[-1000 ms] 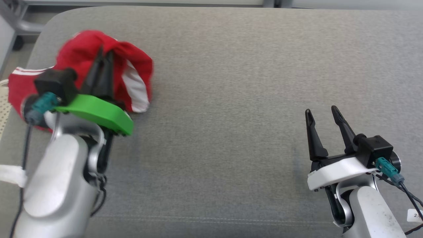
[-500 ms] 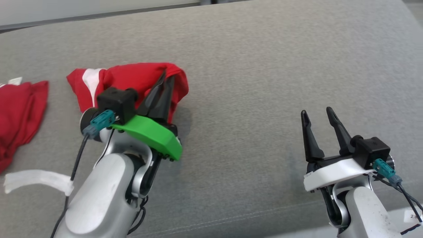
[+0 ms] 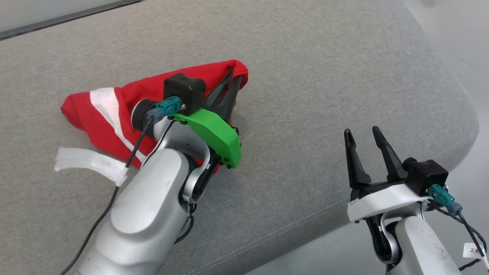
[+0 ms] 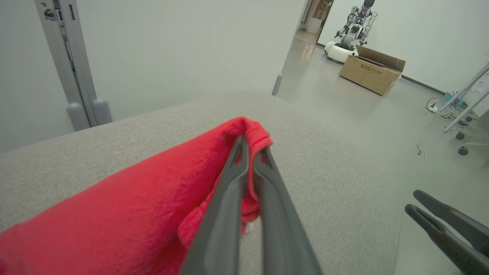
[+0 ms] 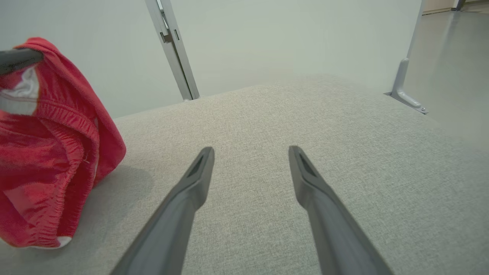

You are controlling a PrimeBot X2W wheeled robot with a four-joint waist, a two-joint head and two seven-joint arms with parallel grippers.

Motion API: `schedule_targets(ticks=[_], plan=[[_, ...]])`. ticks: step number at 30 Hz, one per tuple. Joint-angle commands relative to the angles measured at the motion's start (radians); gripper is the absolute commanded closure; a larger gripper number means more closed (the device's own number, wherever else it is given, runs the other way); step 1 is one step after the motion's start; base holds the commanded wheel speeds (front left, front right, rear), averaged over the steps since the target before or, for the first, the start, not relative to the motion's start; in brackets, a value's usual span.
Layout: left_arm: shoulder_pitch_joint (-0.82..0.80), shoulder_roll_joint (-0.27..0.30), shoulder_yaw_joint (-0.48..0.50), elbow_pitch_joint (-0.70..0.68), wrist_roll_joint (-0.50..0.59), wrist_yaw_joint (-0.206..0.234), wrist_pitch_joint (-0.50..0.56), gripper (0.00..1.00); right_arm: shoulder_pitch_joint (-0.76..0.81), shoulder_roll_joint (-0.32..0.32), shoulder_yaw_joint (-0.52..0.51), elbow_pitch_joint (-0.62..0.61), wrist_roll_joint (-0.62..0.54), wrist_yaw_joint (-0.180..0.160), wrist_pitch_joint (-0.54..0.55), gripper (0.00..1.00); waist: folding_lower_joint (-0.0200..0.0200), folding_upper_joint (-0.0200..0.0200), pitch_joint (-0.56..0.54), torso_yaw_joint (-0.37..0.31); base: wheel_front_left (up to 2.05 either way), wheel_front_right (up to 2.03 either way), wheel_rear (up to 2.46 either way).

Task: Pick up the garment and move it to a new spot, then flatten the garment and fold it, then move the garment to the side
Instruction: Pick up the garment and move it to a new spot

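Garment relocation in hand

Garment [image 3: 149,89], red with a white stripe, trails bunched on the tabletop [image 3: 305,76], left of centre, with one edge lifted. Left end effector [image 3: 235,76] is pressed together, pinching that lifted edge. Right end effector [image 3: 362,130] hangs spread and empty near the right border. Judgement: first step. The next move calls for setting down, releasing, then flattening.

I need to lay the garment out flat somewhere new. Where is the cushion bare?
Bare cushion runs from the garment, pinched in the left gripper, to the right edge and down to the open right gripper; the strip behind the garment is bare too. Crowded at the left, where the garment drapes under the left arm.
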Motion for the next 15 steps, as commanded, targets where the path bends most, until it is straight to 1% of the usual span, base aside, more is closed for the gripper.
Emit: schedule_targets(ticks=[1, 2, 3, 4, 5, 8, 11, 12, 13, 15], plan=[[-0.017, -0.001, -0.003, 0.024, -0.003, -0.007, 0.000, 1.00, -0.014, 0.000, 0.002, 0.001, 0.011, 0.000, -0.007, 0.00, 0.0001, -0.0001, 0.055, -0.061, 0.00, 0.00, 0.00], [-0.026, -0.007, -0.004, 0.048, -0.008, -0.012, -0.003, 1.00, -0.015, 0.000, 0.000, -0.001, 0.013, 0.000, -0.008, 0.00, 0.0001, -0.0001, 0.061, -0.063, 0.00, 0.00, 0.00], [-0.033, -0.012, -0.006, 0.072, -0.014, -0.016, -0.004, 0.69, -0.016, 0.001, -0.003, -0.005, 0.016, 0.000, -0.008, 0.00, 0.0001, -0.0001, 0.066, -0.063, 0.00, 0.00, 0.00], [-0.040, -0.017, -0.010, 0.090, -0.014, -0.023, -0.010, 0.07, -0.014, 0.000, -0.007, -0.007, 0.017, 0.000, -0.008, 0.00, 0.0001, -0.0001, 0.069, -0.060, 0.00, 0.00, 0.00], [-0.048, -0.021, -0.017, 0.107, -0.014, -0.032, -0.015, 0.00, -0.012, 0.000, -0.011, -0.009, 0.019, 0.000, -0.007, 0.00, 0.0001, -0.0001, 0.073, -0.056, 0.00, 0.00, 0.00], [-0.064, -0.032, -0.036, 0.128, -0.015, -0.060, -0.049, 0.00, -0.016, 0.000, -0.021, -0.015, 0.017, 0.000, -0.006, 0.00, 0.0001, -0.0001, 0.078, -0.030, 0.00, 0.00, 0.00], [-0.071, -0.039, -0.057, 0.116, -0.009, -0.084, -0.083, 0.00, -0.023, -0.001, -0.029, -0.017, 0.005, 0.000, -0.006, 0.00, 0.0001, -0.0001, 0.074, 0.009, 0.00, 0.00, 0.00], [-0.072, -0.040, -0.063, 0.109, -0.007, -0.087, -0.092, 0.00, -0.026, 0.000, -0.034, -0.017, 0.000, 0.000, -0.006, 0.00, 0.0001, -0.0001, 0.070, 0.027, 0.00, 0.00, 0.00], [-0.072, -0.040, -0.063, 0.109, -0.007, -0.087, -0.092, 0.00, -0.026, 0.000, -0.034, -0.017, 0.000, 0.000, -0.006, 0.00, 0.0001, -0.0001, 0.070, 0.027, 0.00, 0.00, 0.00], [-0.071, -0.038, -0.066, 0.090, -0.002, -0.088, -0.112, 0.00, -0.029, -0.001, -0.041, -0.018, -0.009, 0.000, -0.006, 0.00, 0.0001, -0.0001, 0.063, 0.063, 0.00, 0.00, 0.00]])
